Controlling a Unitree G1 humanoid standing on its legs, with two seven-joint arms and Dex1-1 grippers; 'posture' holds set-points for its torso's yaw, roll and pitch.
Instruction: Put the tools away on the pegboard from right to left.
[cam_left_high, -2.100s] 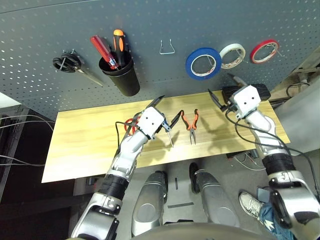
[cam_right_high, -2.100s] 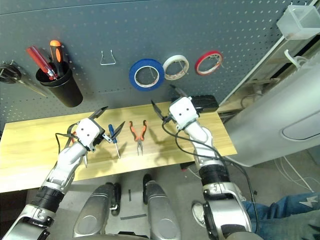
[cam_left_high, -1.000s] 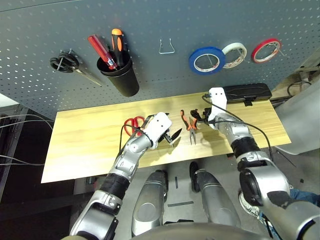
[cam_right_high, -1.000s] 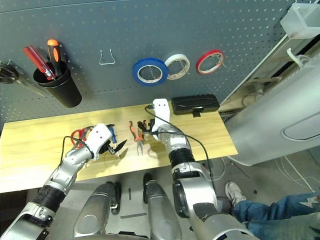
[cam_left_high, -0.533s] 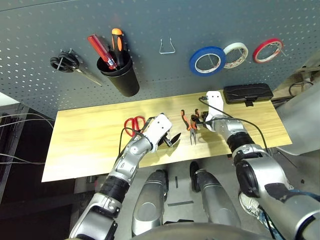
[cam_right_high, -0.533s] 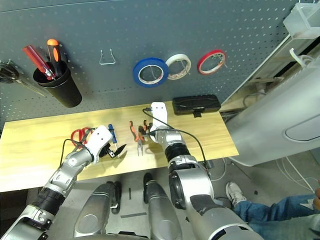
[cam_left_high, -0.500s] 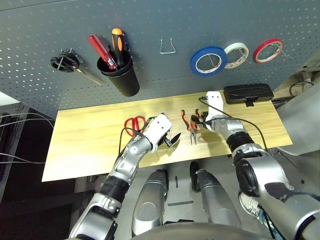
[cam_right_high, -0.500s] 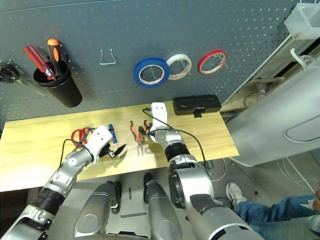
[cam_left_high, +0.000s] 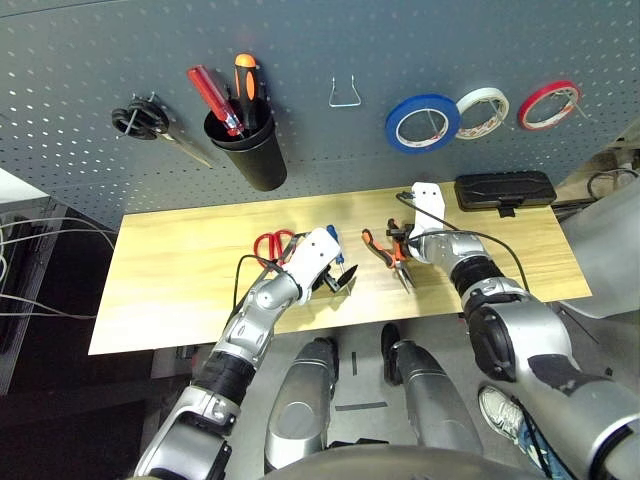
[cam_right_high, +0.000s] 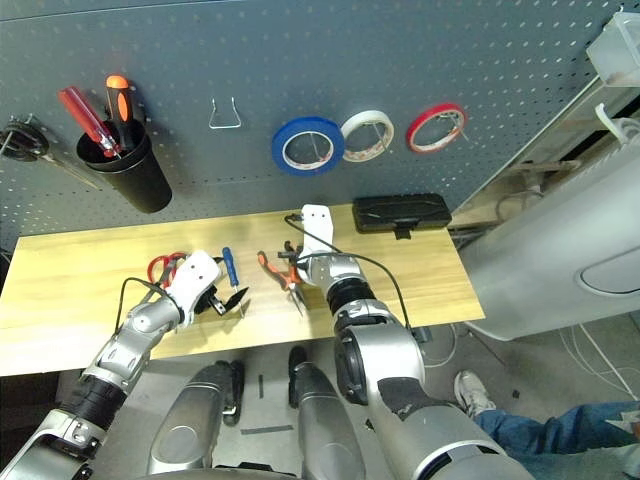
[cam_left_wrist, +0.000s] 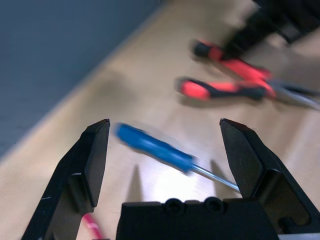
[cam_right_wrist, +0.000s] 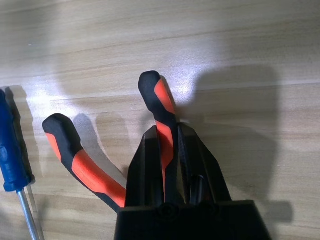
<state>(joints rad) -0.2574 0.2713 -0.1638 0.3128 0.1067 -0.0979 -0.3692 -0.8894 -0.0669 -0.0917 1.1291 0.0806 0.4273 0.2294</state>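
The pegboard already carries the wide blue tape roll, hung beside a white tape roll and a red tape roll, so the rightmost of the four tools looks to be put away. Three remain on the bench. The orange-handled pliers lie on the wood with their handles spread, and the right claw is closed tight on one handle, the other handle free beside it; by the pictures the pliers rest on the bench and are not lifted yet. Their likely home is the bare wire hook left of the blue tape. The small blue-handled screwdriver lies just left of the pliers, in front of the left claw, whose fingers stand wide apart and hold nothing. The red-handled scissors lie furthest left, partly behind the left arm. The black cup holder with its two screwdrivers, and black scissors, fill the board's left part.
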